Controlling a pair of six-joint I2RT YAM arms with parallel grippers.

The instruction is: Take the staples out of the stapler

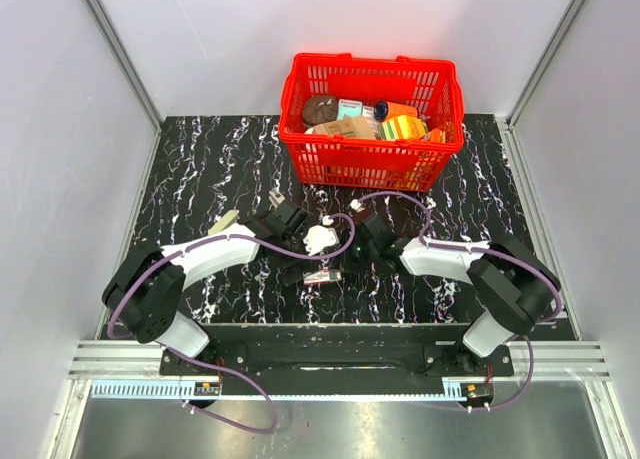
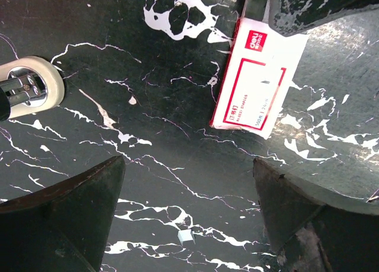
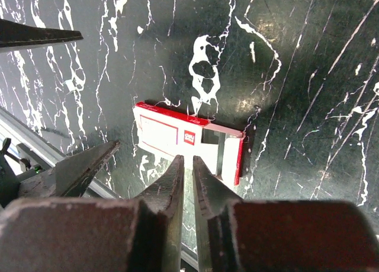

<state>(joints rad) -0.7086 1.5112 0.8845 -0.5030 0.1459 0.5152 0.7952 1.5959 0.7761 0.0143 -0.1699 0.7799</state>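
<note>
**Left gripper (image 2: 188,165) wide open, right gripper (image 3: 188,158) pinched shut on nothing**

Your left gripper hangs low over the black marble-patterned tabletop (image 1: 200,169), to the left of the red-and-white cardboard staple box (image 3: 172,133), with only a tiny staple piece on the surface between its fingers. Your right gripper's tips are almost together, empty, and poised right over that box's near edge. The cream object with metal parts I take to be the stapler (image 1: 318,239) lies behind the left gripper, held by neither gripper.

Watch the box. Its inner tray looks slid partly out on one side, so a descent with the closed right tips would likely shove it and spill strips. The tiny loose metal staple piece (image 2: 186,237) lies near the box. A sweep of the wide left fingers could scatter it or knock the stapler askew.
</note>
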